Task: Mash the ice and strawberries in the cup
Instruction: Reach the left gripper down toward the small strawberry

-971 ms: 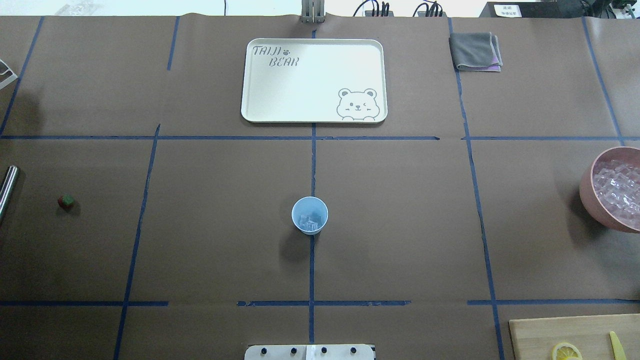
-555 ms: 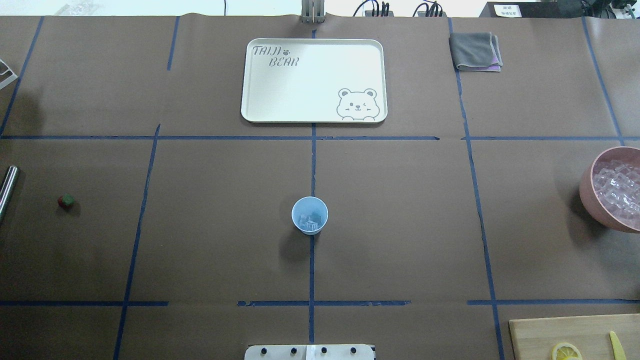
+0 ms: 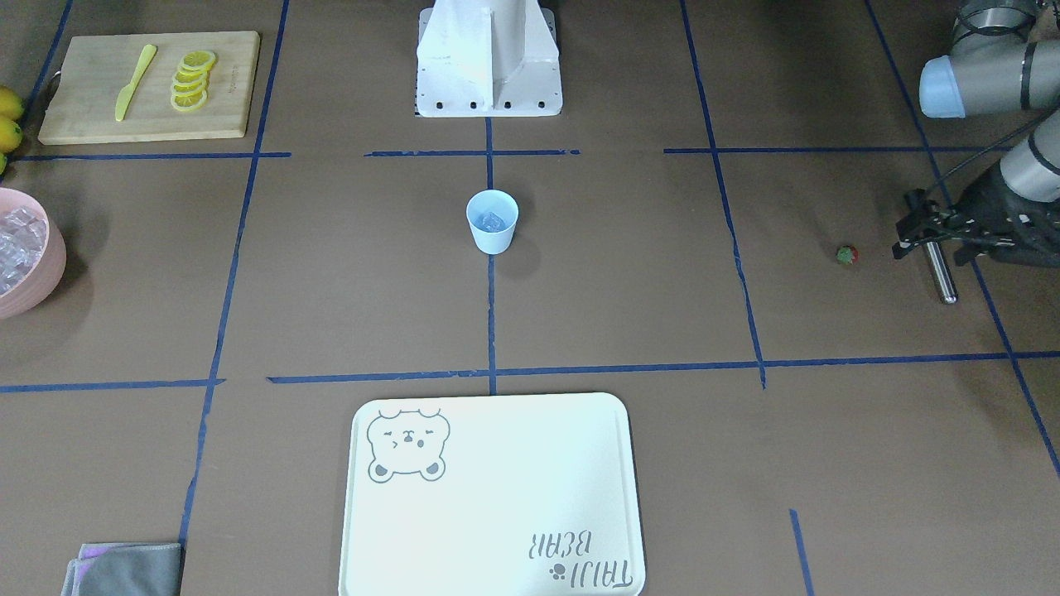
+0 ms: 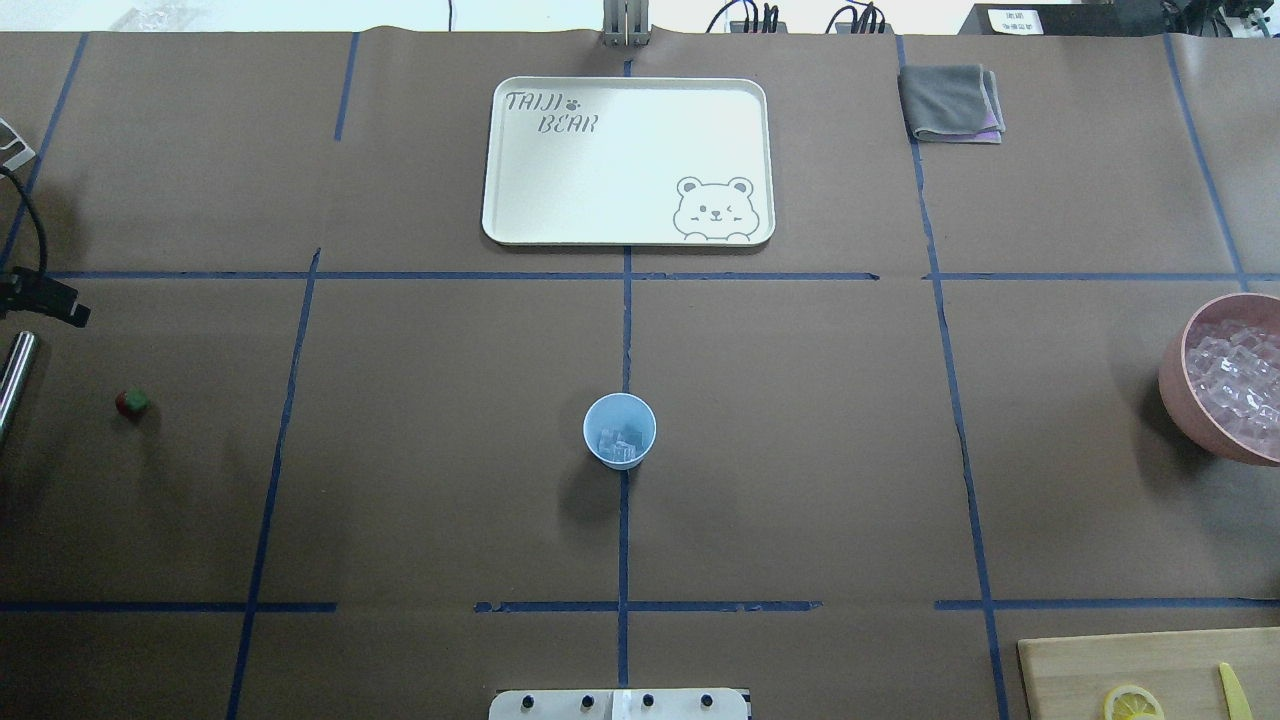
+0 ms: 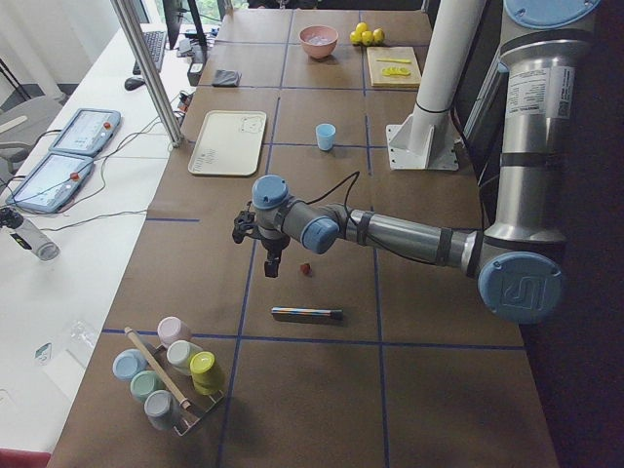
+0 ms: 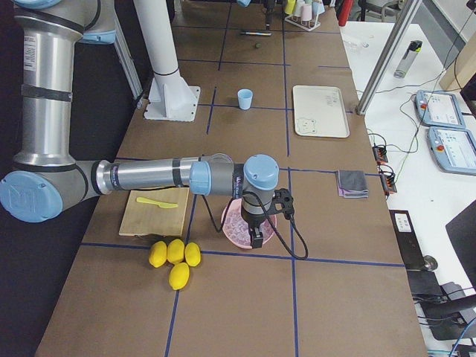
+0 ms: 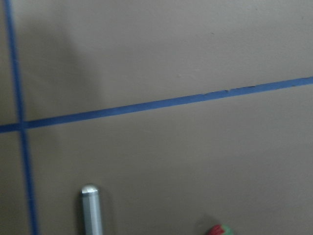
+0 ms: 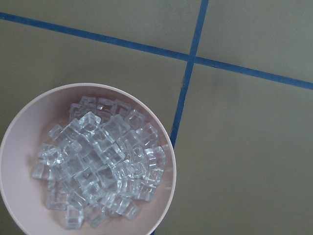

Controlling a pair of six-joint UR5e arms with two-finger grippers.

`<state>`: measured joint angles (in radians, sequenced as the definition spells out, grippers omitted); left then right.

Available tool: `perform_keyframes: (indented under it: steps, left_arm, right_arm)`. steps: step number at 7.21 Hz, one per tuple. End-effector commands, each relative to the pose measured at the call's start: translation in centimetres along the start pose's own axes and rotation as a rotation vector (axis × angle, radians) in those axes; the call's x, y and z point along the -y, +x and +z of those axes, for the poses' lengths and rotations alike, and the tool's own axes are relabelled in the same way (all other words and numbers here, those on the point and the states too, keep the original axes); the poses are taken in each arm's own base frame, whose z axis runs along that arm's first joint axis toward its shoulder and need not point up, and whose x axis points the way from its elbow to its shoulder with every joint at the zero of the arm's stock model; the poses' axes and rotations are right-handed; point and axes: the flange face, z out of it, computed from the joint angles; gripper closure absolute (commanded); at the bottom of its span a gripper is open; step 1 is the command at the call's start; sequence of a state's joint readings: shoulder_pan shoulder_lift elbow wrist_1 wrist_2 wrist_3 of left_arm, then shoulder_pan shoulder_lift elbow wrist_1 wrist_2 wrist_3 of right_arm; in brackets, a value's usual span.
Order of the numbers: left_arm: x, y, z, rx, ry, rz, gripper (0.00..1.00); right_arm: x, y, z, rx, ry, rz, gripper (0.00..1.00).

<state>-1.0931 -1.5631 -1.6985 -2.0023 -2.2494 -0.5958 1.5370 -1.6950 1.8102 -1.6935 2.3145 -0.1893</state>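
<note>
My left claw (image 5: 273,265) hangs above the brown paper near the tiny red strawberry with its green cap (image 4: 132,402), pinching nothing; whether its fingers are spread or pressed together I cannot tell; the same goes for my right claw (image 6: 257,239), poised over the large pink bowl (image 4: 1172,375) heaped with clear cubes. The small pale-blue tapered plastic cup (image 4: 619,430) stands upright mid-table with a few glassy ice cubes (image 4: 618,445) in its bottom; so I judge the ice loaded, the berry not yet in, and no mashing begun. In the overhead view the berry lies at the cup's nine o'clock, well apart; a silver metal rod (image 3: 940,271) lies flat just beyond it. The cream bear-printed tray (image 4: 628,238) sits at twelve o'clock, the bowl at three; nothing blocks the berry's path.
</note>
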Motion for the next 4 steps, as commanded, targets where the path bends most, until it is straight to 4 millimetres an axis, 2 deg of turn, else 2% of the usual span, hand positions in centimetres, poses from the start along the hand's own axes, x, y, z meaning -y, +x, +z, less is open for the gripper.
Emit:
perform_keyframes:
  steps: [1,3,4]
  left_arm:
    - [-2.0,2.8,3.7,0.023,0.001,-0.028,0.00]
    - [-4.6,3.1,5.7,0.021,0.017,-0.035,0.00]
    - [-5.2,3.7,6.5,0.020,0.005,-0.040,0.00]
  right_arm:
    - [0.0,0.0,0.0,-0.001,0.000,0.001,0.01]
    - [0.0,0.0,0.0,-0.001,0.000,0.001,0.01]
    - [-0.1,0.1,0.1,-0.001,-0.003,0.001,0.01]
